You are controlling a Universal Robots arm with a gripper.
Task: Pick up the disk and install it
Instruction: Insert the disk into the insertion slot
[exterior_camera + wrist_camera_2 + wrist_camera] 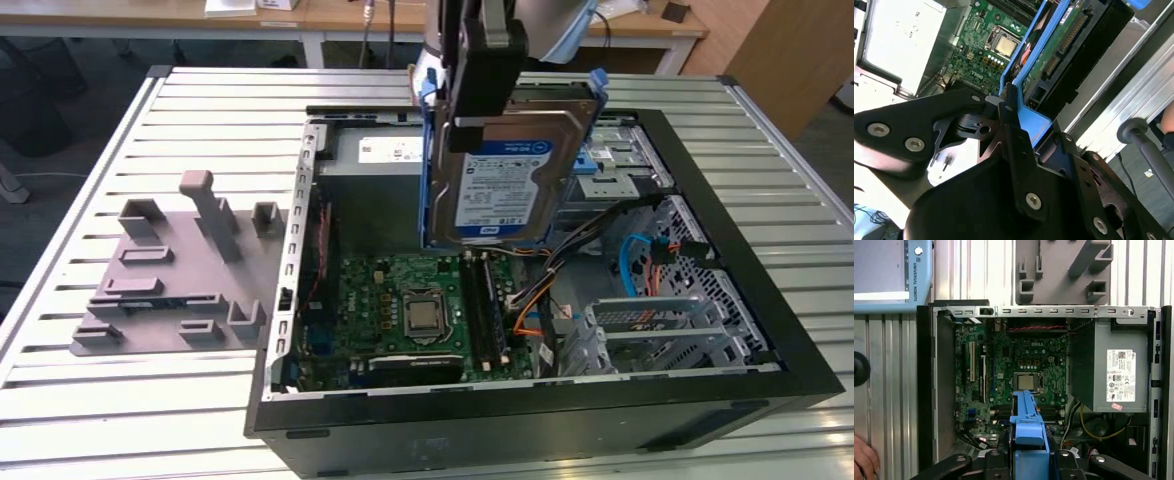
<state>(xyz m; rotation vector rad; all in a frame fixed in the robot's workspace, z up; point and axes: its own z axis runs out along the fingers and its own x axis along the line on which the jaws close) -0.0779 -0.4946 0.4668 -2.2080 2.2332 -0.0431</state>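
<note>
Nearest in the exterior view, the black front wall of the open computer case [534,425] is seen, laid on the slatted metal table [120,420]. Just behind that wall the green motherboard [400,300] is exposed, with its processor [424,318] near the middle. To the exterior view's left, a grey slotted stand [174,270] is set flat on the table, just beside the case.

Above the motherboard the disk [514,175] is held upright on edge. Its white-and-blue label is turned toward the camera, and its blue carrier frame [430,170] is clipped about its sides. The jaws of the gripper [483,110] are closed on the disk's upper end (in the second wrist view the carrier frame is seen pinched between the black fingers [1016,150]). Whether the disk's lower edge is touching anything inside the case cannot be told.

Behind the disk, the grey power supply [380,155] and a metal drive bay [627,150] are found at the case's far end. Farthest off, wooden desks [334,15] are seen. In the first wrist view a person's hand [864,460] is seen over the table, beside the case.
</note>
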